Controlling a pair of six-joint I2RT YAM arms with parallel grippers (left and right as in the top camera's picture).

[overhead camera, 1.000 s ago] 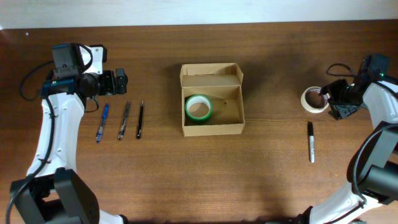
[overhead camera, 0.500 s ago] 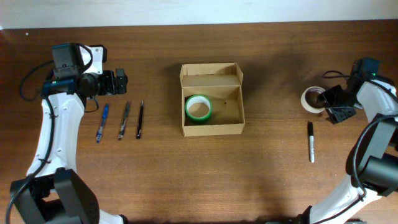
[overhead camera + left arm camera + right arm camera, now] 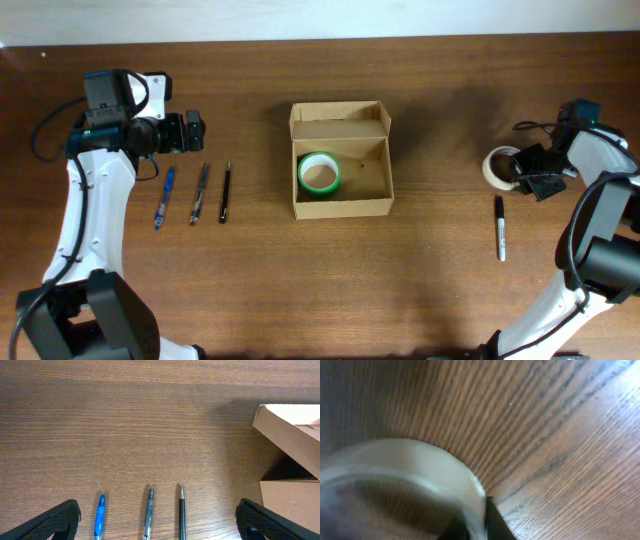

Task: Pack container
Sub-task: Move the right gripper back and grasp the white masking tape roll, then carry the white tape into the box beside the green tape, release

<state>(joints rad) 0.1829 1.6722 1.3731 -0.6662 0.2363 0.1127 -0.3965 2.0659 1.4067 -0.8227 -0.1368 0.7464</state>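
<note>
Tan corrugated cardboard forms the small rectangular container (image 3: 340, 160), which sits open at the middle of the dark, fine-grained wooden table (image 3: 420, 280) with its lid flap folded back. A glossy green tape roll (image 3: 319, 173) lies flat in its left half.

Well to its left, a blue plastic pen (image 3: 162, 196), a slim grey pen (image 3: 200, 193) and a thin black pen (image 3: 225, 191) lie side by side. The left gripper (image 3: 193, 131) hovers above them, its black fingers (image 3: 60, 520) spread wide apart.

Near the right edge, the right gripper (image 3: 518, 172) is clamped on the wall of a cream-white tape roll (image 3: 498, 165), with a dark pad on each side of the rim. A black marker with a white band (image 3: 499, 228) lies just in front.
</note>
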